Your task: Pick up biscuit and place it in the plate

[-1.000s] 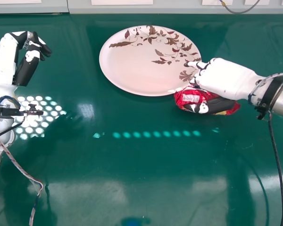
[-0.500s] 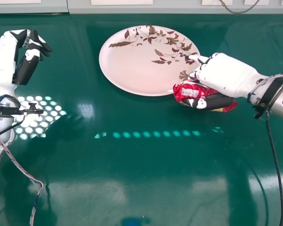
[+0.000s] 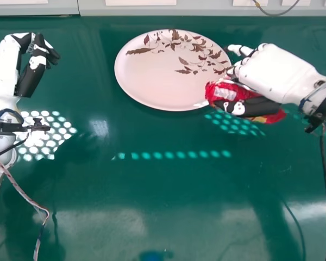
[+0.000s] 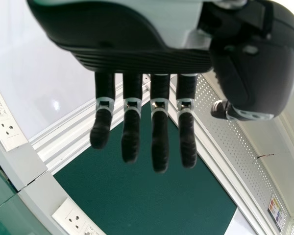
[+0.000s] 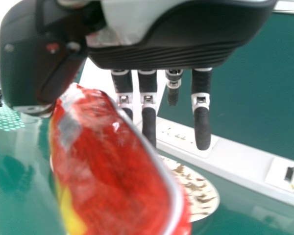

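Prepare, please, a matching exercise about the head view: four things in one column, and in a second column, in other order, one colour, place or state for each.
Column one
1. Plate
2. Biscuit packet
3. Left hand
4. Table

Column two
A. Green
B. Held in the right hand
C. Pale, with a brown leaf pattern
D. At the view's left side, holding nothing

Right pairs: 1-C, 2-B, 3-D, 4-A
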`<action>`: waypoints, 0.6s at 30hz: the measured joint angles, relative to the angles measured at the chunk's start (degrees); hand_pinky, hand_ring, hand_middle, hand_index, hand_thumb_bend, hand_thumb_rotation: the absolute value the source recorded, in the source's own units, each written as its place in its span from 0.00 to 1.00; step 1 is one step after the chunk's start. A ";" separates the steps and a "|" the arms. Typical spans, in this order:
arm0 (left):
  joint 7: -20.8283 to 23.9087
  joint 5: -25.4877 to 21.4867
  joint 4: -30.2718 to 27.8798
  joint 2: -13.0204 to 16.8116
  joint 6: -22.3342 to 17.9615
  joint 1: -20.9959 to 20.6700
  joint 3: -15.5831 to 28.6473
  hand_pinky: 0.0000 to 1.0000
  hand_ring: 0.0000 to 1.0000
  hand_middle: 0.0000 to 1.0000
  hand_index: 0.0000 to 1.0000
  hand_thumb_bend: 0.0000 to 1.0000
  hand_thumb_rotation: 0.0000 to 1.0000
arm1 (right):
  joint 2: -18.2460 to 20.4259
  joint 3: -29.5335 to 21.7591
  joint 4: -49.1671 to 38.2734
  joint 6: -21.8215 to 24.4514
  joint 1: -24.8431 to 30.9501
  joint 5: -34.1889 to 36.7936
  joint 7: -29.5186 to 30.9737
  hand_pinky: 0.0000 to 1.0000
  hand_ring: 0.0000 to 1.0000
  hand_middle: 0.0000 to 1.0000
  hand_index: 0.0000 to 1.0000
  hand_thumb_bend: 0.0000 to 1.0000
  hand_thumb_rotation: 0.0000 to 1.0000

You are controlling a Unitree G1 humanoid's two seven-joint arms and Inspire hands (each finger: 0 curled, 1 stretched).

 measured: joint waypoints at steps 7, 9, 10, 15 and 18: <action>-0.65 -0.11 -0.08 -0.42 0.37 0.09 -0.05 0.14 0.18 0.25 0.34 0.32 0.36 | -0.96 -3.43 -6.58 4.28 -0.11 4.61 9.95 0.31 0.42 0.49 0.54 0.49 0.00; -0.82 -0.10 -0.04 -0.56 0.36 0.08 -0.13 0.16 0.19 0.27 0.34 0.31 0.36 | -0.89 -3.42 -7.28 5.89 -1.15 5.23 13.14 0.34 0.44 0.50 0.51 0.50 0.00; -0.83 -0.09 -0.03 -0.66 0.36 0.08 -0.15 0.16 0.19 0.27 0.34 0.31 0.36 | -0.65 -3.28 -7.29 6.25 -2.14 5.09 13.81 0.35 0.44 0.51 0.50 0.50 0.00; -1.02 -0.04 0.29 -1.85 -0.04 -0.26 -0.38 0.11 0.16 0.24 0.35 0.31 0.30 | 3.62 -0.39 -3.04 5.48 -10.38 0.51 10.56 0.28 0.41 0.53 0.53 0.49 0.00; -0.86 0.11 0.65 -2.39 -0.60 -0.63 -0.64 0.09 0.13 0.23 0.35 0.31 0.32 | 6.94 2.83 3.40 2.95 -15.26 -2.18 6.62 0.32 0.43 0.51 0.48 0.50 0.00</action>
